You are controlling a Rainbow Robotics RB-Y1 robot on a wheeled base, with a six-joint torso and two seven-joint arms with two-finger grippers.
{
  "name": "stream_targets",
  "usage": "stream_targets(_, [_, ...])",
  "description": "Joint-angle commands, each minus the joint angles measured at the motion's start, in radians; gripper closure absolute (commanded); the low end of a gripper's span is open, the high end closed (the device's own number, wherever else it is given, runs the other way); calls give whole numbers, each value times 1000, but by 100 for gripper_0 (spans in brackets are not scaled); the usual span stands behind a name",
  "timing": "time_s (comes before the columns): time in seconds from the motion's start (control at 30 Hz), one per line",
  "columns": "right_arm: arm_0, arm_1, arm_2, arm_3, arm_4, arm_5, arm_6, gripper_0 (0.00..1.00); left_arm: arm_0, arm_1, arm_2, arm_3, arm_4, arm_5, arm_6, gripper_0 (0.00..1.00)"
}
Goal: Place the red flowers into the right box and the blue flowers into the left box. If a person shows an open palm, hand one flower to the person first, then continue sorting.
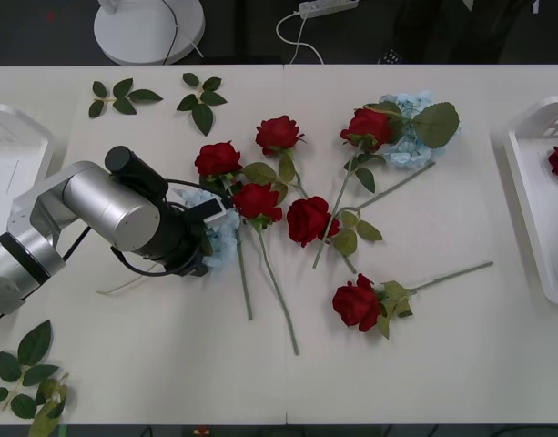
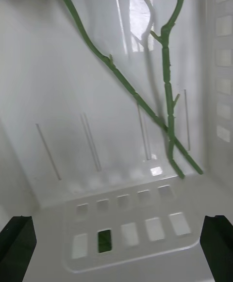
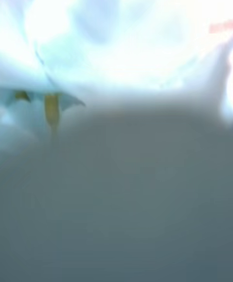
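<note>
While the left hand, grip unclear, meets a blue flower, the white table holds roses

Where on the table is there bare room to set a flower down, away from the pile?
Bare table lies below the lowest rose, and between the pile and the right box. It is crowded mid-table, where the left gripper reaches into a blue flower among the red flowers.
</note>
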Motion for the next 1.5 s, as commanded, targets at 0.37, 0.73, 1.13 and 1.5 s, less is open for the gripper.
stream_targets(0.37, [-361,34,167,7,-440,122,-814,0,-15,-18,-66,45,-88,-72,47,100])
stream_targets(0.73, [-471,170,207,69,-531,-8,-1153,0,-13,5,-66,34,-105,-81,50,100])
stream_targets(1.13, [-533,376,207,222,-407,-77,-1173,0,-36,232,192,-81,87,18,85,100])
stream_targets(1.5, [-619,558,195,394,-322,-234,-1164,0,-50,440,471,-81,-2,242,105,100])
